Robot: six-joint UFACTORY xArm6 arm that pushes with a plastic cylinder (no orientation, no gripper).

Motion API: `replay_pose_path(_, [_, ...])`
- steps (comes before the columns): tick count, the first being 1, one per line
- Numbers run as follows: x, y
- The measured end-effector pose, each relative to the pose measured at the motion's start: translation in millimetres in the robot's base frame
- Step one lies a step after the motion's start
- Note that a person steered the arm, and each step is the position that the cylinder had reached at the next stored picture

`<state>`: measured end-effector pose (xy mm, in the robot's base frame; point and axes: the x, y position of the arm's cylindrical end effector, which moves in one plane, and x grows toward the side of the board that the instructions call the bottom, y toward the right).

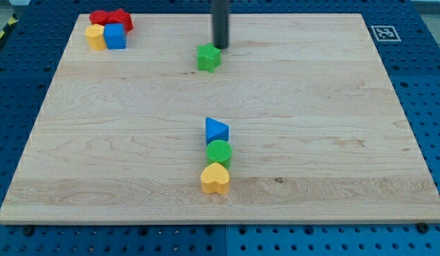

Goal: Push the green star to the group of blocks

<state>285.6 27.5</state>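
The green star [209,57] lies on the wooden board [312,142] near the view's top, a little left of centre. My tip [220,47] is just above and to the right of the star, very close to it or touching. One group of blocks sits at the view's top left: a red block [99,17], a red star [121,18], a yellow block [96,35] and a blue cube [115,36]. A second group stands in a line at the lower centre: a blue triangle [216,130], a green cylinder [220,153] and a yellow heart [215,178].
A fiducial marker [384,33] is at the board's top right corner. The board rests on a blue perforated table [433,85].
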Motion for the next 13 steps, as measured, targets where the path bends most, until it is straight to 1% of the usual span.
replay_pose_path(1, [22,48])
replay_pose_path(2, [56,37])
replay_pose_path(3, [77,14])
replay_pose_path(4, [79,6])
replay_pose_path(7, [42,-67])
replay_pose_path(9, [36,-111])
replay_pose_path(10, [35,-127])
replay_pose_path(13, [6,-161])
